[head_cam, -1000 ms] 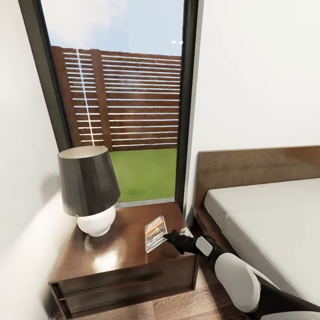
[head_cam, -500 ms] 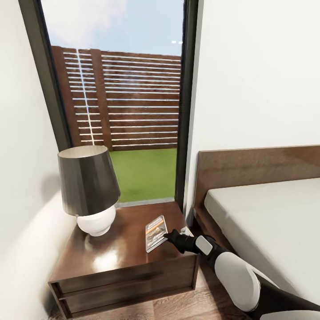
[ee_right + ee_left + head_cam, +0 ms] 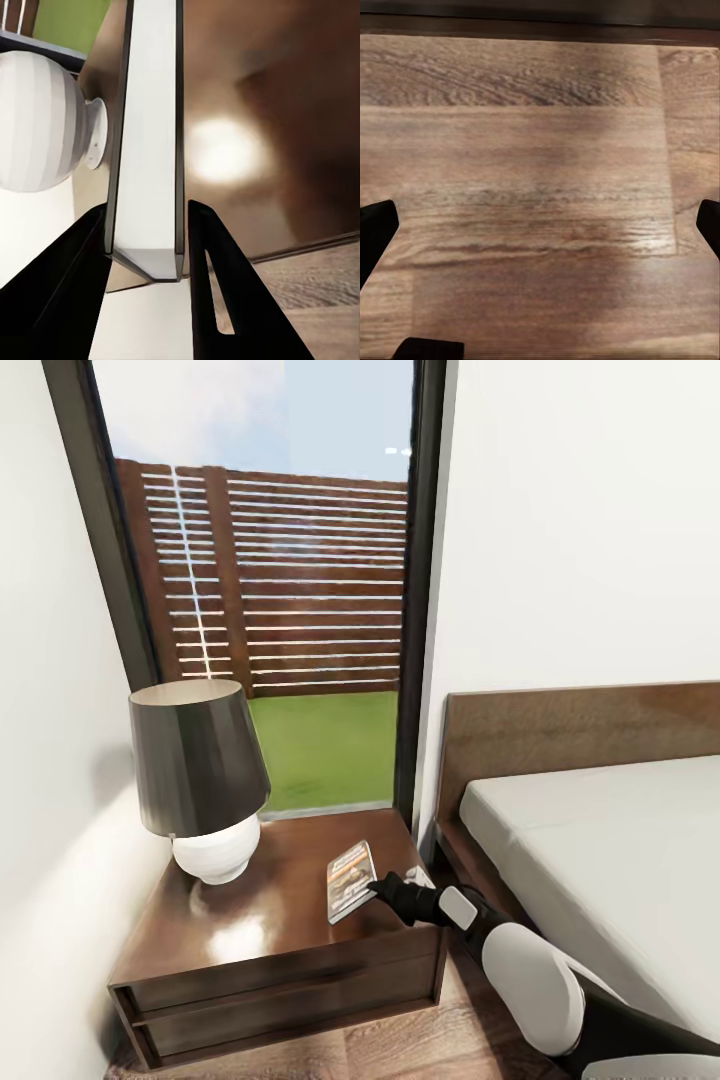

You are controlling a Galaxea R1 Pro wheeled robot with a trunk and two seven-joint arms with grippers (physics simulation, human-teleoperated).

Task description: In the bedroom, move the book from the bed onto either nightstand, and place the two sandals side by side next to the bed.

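The book point(image 3: 350, 880), dark with an orange band, is tilted over the right front part of the dark brown nightstand point(image 3: 270, 920). My right gripper point(image 3: 375, 887) is shut on its near edge. In the right wrist view the book point(image 3: 146, 150) appears edge-on between the two black fingers point(image 3: 217, 285), with the glossy nightstand top point(image 3: 277, 165) behind it. I cannot tell whether the book touches the top. The bed point(image 3: 600, 840) lies to the right. My left gripper point(image 3: 540, 229) hangs open over the plank floor point(image 3: 532, 150). The sandals are out of view.
A lamp point(image 3: 200, 780) with a dark shade and white ribbed base stands on the nightstand's left half. Behind it is a tall window point(image 3: 270, 560). A white wall runs close along the left, and a narrow strip of floor point(image 3: 470, 1010) separates nightstand and bed.
The head view has shifted slightly. My right gripper still holds the book at nearly the same spot over the nightstand.
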